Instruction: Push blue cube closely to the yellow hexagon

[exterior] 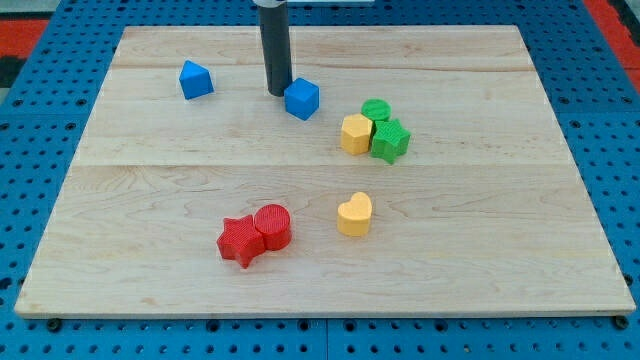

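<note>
The blue cube [302, 99] sits on the wooden board [150, 200] near the view's top centre. My tip [277, 93] stands just left of the cube, touching or almost touching its left side. The yellow hexagon [356, 134] lies to the lower right of the cube, a short gap away. It touches a green cylinder [376, 111] above it and a green star [391, 140] on its right.
Another blue block [195, 80], wedge-like, sits at the upper left. A yellow heart [354, 214] lies below the hexagon. A red star [239, 241] and a red cylinder [273, 226] touch each other at the lower centre. Blue pegboard [40, 120] surrounds the board.
</note>
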